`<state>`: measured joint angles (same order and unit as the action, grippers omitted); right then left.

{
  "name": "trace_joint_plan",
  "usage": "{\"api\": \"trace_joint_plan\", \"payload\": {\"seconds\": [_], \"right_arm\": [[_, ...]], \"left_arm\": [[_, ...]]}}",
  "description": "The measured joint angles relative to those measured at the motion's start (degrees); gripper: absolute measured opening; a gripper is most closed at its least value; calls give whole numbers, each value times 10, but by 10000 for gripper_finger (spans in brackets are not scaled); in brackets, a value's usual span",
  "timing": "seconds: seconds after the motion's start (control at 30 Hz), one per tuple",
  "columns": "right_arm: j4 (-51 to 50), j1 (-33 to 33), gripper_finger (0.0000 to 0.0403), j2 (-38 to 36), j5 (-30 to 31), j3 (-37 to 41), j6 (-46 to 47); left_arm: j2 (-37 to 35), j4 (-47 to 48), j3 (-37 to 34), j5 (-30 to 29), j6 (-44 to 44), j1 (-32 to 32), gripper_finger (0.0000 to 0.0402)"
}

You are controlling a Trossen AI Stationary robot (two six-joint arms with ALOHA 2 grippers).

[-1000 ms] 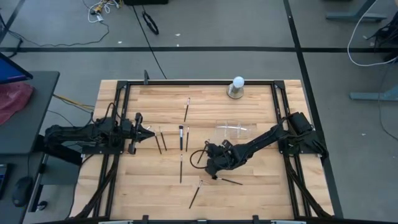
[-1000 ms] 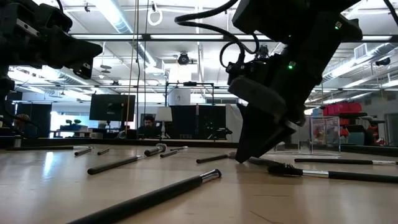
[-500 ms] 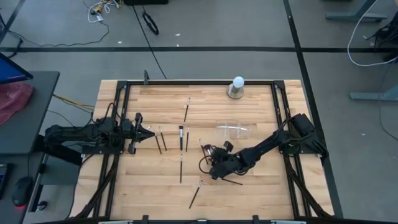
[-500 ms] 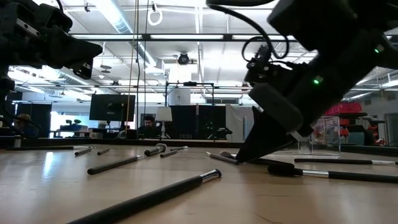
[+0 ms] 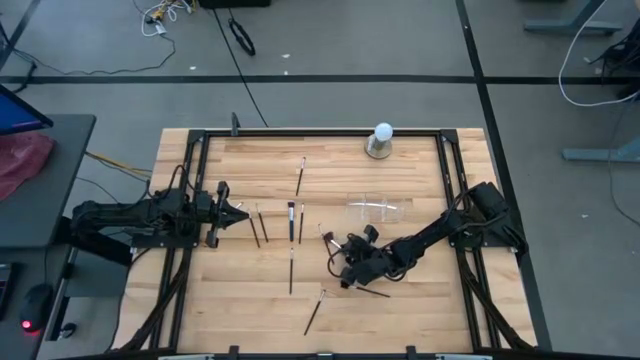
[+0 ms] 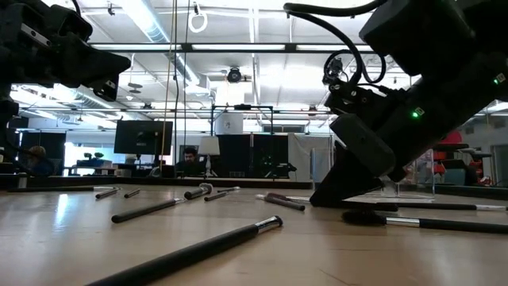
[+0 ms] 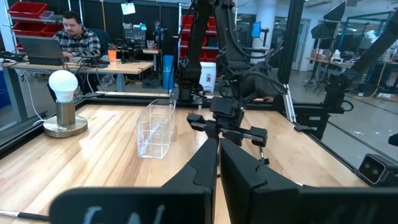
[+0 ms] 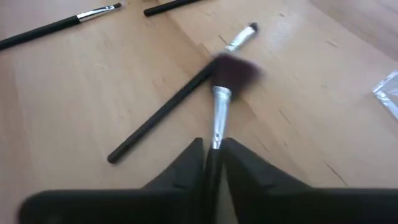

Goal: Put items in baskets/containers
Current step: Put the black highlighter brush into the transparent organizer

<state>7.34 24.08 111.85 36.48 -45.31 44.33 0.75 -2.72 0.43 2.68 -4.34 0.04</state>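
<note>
Several thin makeup brushes lie scattered on the wooden table, among them a long black one at the front. My right gripper is down at the table near the middle, shut on a brush with a fluffy dark reddish head. That brush crosses over a black-handled brush. The clear holder stands on its base just beyond, toward the far right. My left gripper waits shut at the left, level above the table. My right gripper pinches the fluffy brush by its black handle just behind the silver part, between its two fingers. The fingers slant down from the table's right and lie along the brush. The head points away from them. Whether the brush is clear of the table I cannot tell.
A white ball on a grey round base stands at the far edge. A black frame runs around the table. Two brushes lie near the front, close to my right gripper. A person sits at a desk beyond the table.
My right gripper has sunk to the table and its arm has flattened out low over the wood. The brush at its fingertips has shifted a little on the table.
</note>
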Motion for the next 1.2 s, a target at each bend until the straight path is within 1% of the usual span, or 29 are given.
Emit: {"api": "trace_joint_plan", "payload": {"seconds": [0.07,0.1,0.27,0.37,0.43,0.5,0.57,0.67,0.73,0.83,0.93,1.03,1.1,1.2], "right_arm": [[0,0,20,-1,-1,0,-6],[0,1,15,-1,-1,0,-9],[-10,12,22,-14,14,3,1],[-28,22,13,-40,28,8,-5],[-38,29,10,-63,33,12,-23],[-9,33,11,-87,37,9,-43],[21,38,13,-113,48,8,-75],[95,44,13,-132,51,8,-152],[173,46,13,-142,46,7,-210],[268,46,13,-141,2,7,-284],[335,41,13,-142,-49,6,-327],[379,41,13,-142,-76,6,-359],[404,40,13,-142,-93,6,-370],[421,39,13,-142,-109,6,-380]], "left_arm": [[0,0,0,1,1,0,25],[0,0,0,1,3,0,25],[0,-6,0,1,5,0,25],[2,-45,0,-12,-1,0,25],[10,-63,0,-5,0,0,25],[27,-92,0,16,19,-6,25],[60,-117,0,19,40,-21,25],[132,-188,0,6,72,-52,25],[197,-234,0,-14,90,-75,25],[303,-328,0,-30,118,-101,26],[413,-422,0,-32,135,-116,31],[520,-538,1,-28,141,-119,53],[585,-581,14,-28,143,-118,77],[675,-617,64,-8,159,-118,121]]}}
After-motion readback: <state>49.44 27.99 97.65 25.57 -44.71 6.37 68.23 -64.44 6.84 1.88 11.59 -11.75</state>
